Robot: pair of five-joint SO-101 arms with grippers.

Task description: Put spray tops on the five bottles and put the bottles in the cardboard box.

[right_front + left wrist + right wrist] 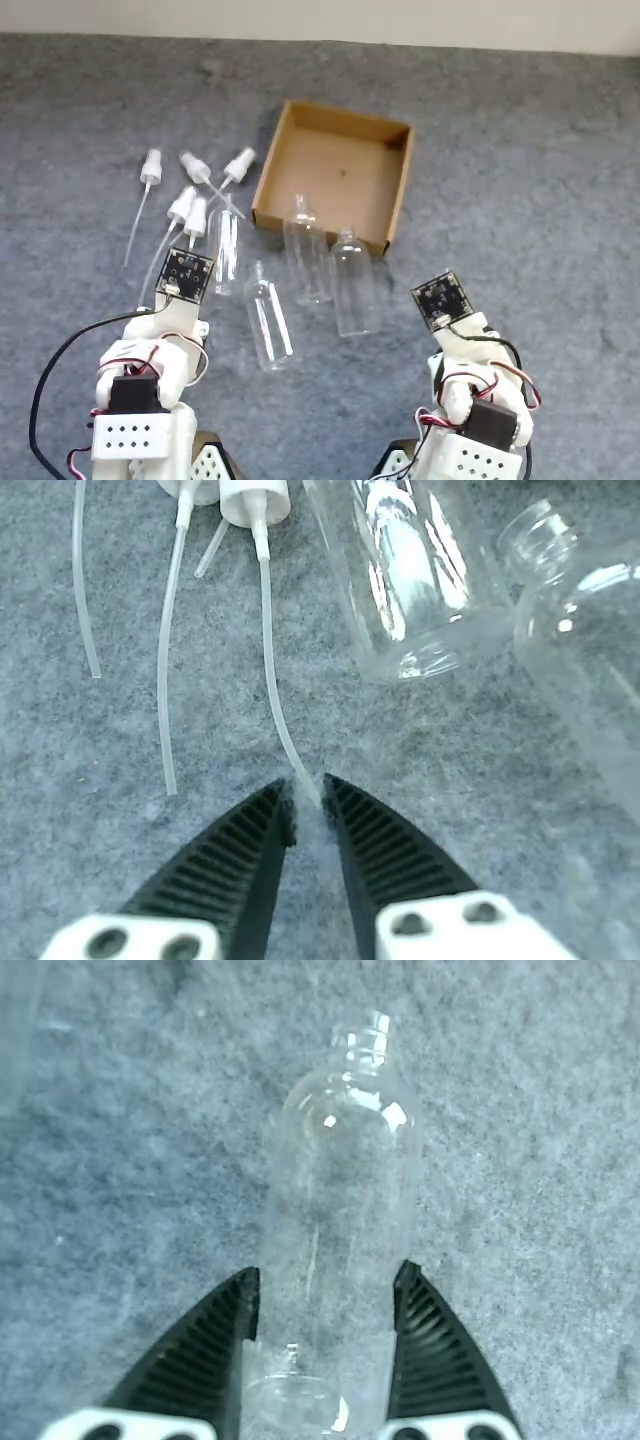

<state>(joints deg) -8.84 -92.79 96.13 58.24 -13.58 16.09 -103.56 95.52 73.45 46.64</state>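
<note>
Several white spray tops (190, 185) with long thin tubes lie left of the cardboard box (392, 205). Clear bottles lie on their sides in front of the box: one (225, 250) by the tops, others at the middle (268, 315), (307, 255), (352, 285). My left gripper (305, 782) is low over the carpet, its fingers a narrow gap apart, with the end of one spray top's tube (272, 670) reaching into that gap. My right gripper (325, 1278) is shut on the lower body of another clear bottle (340, 1180), neck pointing away.
Grey carpet covers the table. The left arm (188, 275) sits at the front left and the right arm (441, 299) at the front right. Two bottles (400, 570), (590, 650) lie close ahead of my left gripper. Bare carpet spreads right of the box.
</note>
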